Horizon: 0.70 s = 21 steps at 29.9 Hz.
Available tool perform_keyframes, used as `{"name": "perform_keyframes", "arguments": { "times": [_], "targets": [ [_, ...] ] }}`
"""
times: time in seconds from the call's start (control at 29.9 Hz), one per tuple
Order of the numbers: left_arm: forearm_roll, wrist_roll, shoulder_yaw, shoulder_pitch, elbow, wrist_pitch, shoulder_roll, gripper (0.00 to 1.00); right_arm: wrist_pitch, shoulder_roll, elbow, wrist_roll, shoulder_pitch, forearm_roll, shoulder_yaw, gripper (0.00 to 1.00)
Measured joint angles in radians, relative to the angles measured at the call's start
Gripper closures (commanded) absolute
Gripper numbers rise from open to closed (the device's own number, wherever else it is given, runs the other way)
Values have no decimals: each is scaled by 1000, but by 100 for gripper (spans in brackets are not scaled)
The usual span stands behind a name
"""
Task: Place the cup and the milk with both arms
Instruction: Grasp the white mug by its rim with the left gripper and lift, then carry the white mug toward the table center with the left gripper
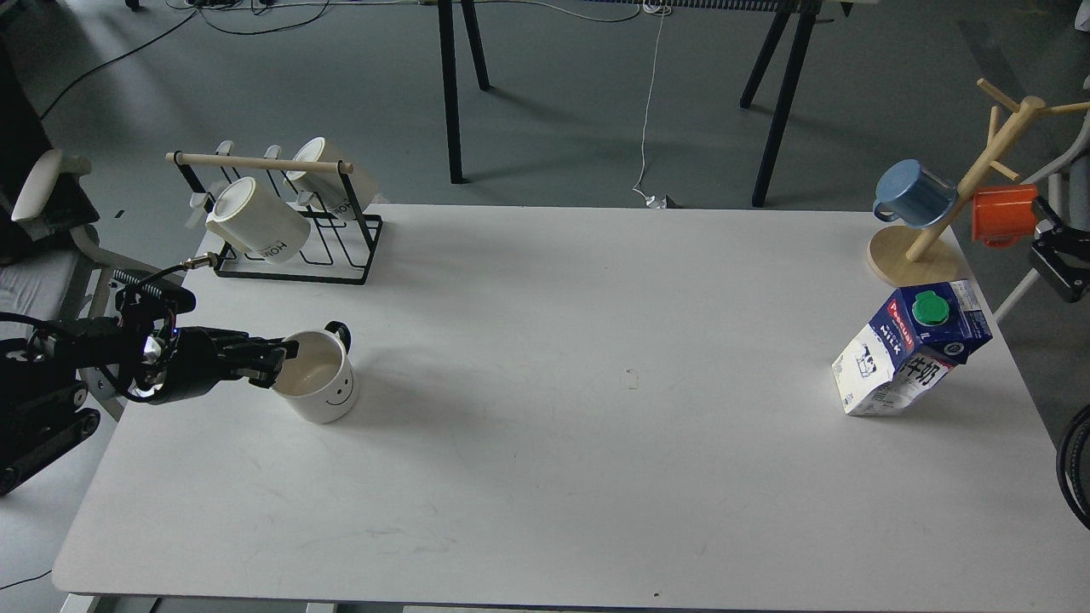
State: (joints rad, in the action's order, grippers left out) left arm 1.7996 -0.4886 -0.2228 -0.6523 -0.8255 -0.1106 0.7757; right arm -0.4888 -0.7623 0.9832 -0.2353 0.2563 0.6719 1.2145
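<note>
The white cup (pixel 322 393) with a black smiley face stands at the left of the white table (pixel 596 340), tipped a little toward my left arm, its black handle at the back. My left gripper (pixel 278 361) comes in from the left and is shut on the cup's left rim, one finger inside. The blue and white milk carton (pixel 904 356) with a green cap stands upright on the table near the right edge. My right gripper (pixel 1059 259) shows only partly at the right edge, up and to the right of the carton and apart from it.
A black wire rack (pixel 294 255) with two cream mugs stands at the back left. A wooden mug tree (pixel 962 183) with a blue mug (pixel 915 191) and an orange mug (pixel 1003 214) stands at the back right, just behind the carton.
</note>
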Motion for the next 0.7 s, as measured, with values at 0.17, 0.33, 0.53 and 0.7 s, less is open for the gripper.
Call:
{"name": "perform_keyframes", "arguments": {
  "times": [0.17, 0.33, 0.53, 0.7],
  "targets": [
    [-17, 0, -25, -33, -79, -56, 40, 100, 0, 0, 0, 1, 0, 0, 2, 3],
    [-68, 0, -92, -184, -157, -227, 58, 100, 0, 0, -7, 1, 1, 0, 2, 3],
    [-79, 0, -121, -310, -145, -317, -118, 100, 0, 1, -55, 0, 0, -1, 1, 3],
    [5, 0, -114, -314, -52, -323, -311, 100, 0, -2, -74, -1, 0, -1, 1, 3]
  ]
}}
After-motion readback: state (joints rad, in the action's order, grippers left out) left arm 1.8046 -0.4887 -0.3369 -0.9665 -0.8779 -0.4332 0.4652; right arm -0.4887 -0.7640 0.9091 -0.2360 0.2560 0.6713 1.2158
